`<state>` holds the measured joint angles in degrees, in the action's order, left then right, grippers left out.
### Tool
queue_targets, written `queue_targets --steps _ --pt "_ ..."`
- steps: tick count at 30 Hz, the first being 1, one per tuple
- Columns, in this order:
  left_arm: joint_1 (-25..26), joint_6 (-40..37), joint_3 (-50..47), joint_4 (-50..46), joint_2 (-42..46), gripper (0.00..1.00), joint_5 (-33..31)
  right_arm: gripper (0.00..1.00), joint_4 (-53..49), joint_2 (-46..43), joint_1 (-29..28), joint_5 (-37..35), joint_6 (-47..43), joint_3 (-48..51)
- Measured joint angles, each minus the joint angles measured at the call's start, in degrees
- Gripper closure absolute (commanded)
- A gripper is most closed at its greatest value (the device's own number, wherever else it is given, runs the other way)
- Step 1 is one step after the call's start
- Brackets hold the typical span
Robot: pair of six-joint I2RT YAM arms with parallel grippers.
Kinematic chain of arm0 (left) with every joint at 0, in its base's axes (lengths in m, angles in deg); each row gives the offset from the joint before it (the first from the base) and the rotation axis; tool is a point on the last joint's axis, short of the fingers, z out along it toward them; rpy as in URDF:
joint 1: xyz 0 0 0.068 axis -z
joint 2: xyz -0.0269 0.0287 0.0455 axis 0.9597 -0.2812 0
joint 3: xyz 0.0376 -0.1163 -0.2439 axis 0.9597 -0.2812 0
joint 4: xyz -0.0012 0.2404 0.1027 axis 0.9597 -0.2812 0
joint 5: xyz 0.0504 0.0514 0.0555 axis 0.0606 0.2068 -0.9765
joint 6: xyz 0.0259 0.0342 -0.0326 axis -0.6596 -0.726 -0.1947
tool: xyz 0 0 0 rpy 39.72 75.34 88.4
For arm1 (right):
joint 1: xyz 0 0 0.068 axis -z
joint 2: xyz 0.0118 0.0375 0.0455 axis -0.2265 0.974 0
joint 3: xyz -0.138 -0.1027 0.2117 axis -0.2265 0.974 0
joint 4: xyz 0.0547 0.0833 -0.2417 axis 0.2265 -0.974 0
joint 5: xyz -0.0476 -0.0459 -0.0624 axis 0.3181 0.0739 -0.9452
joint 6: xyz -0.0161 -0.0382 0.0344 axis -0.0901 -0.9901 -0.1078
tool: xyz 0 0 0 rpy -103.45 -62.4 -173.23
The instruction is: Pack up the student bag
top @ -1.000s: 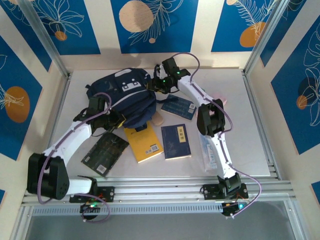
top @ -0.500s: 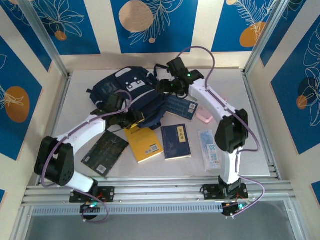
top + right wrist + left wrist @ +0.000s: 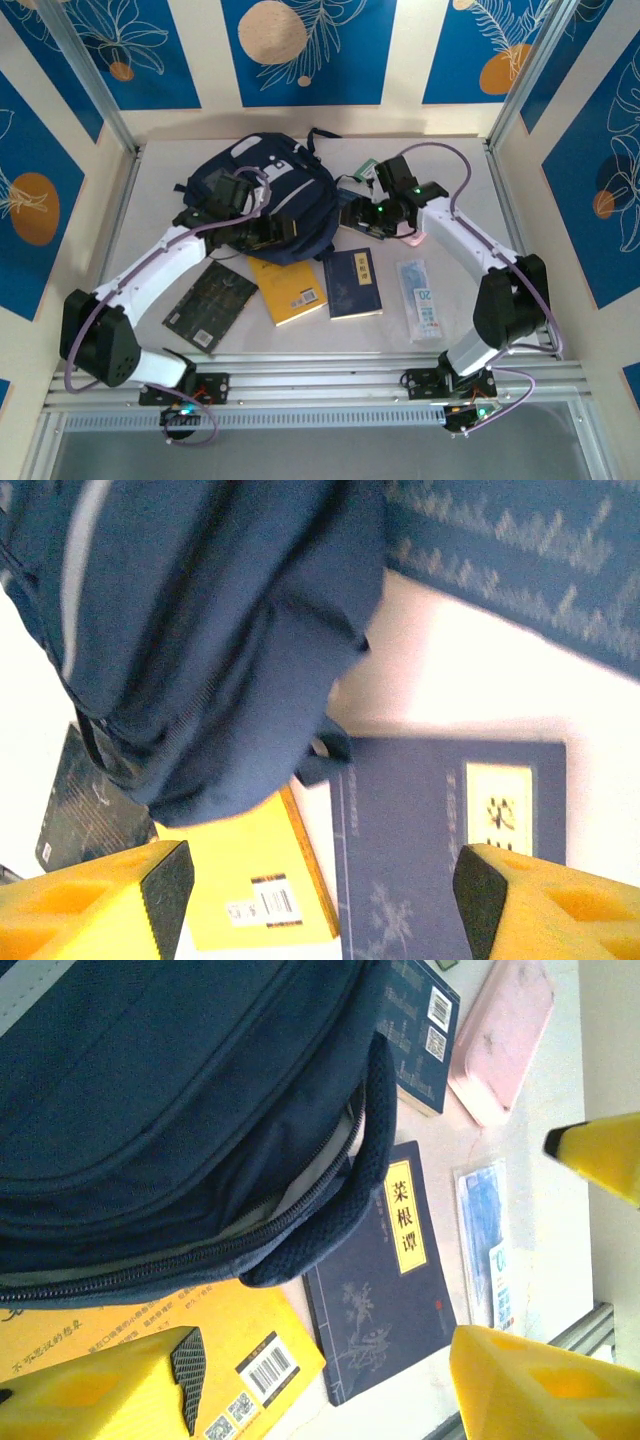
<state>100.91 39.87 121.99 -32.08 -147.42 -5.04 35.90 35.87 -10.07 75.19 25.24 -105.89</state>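
Observation:
The student bag (image 3: 262,190), a navy backpack, lies at the back left of the table, its zip seam and a padded strap (image 3: 375,1150) facing the books. My left gripper (image 3: 268,232) is open at the bag's near edge, over the yellow book (image 3: 235,1345) and the blue book (image 3: 385,1280), with nothing between its yellow fingers (image 3: 110,1395). My right gripper (image 3: 360,214) hovers open just right of the bag (image 3: 200,610), above the same blue book (image 3: 440,830) and yellow book (image 3: 250,880), and holds nothing.
A black book (image 3: 210,305) lies front left. A second blue book (image 3: 420,1020) and a pink case (image 3: 500,1035) lie right of the bag. A plastic-wrapped packet (image 3: 420,298) sits front right. Metal frame posts and rails bound the table.
My left gripper has opened and slid right along the bag's near edge. The right gripper left the bag's top and came toward the front right, over the books. The bag settled slightly.

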Motion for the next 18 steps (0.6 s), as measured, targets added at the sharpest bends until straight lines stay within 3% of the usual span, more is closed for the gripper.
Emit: queue_targets --steps 3,9,18 --pt "2.89 0.24 -0.02 -0.02 -0.37 0.36 -0.20 0.27 1.68 -3.04 1.14 1.97 1.55 7.02" --pt "13.25 3.72 -2.58 5.22 -7.37 0.40 1.25 0.26 5.86 -5.42 5.11 6.27 4.11 19.37" --pt "16.06 7.96 -4.31 12.15 -19.39 0.45 1.64 0.25 11.89 -5.07 8.28 10.60 4.87 27.30"
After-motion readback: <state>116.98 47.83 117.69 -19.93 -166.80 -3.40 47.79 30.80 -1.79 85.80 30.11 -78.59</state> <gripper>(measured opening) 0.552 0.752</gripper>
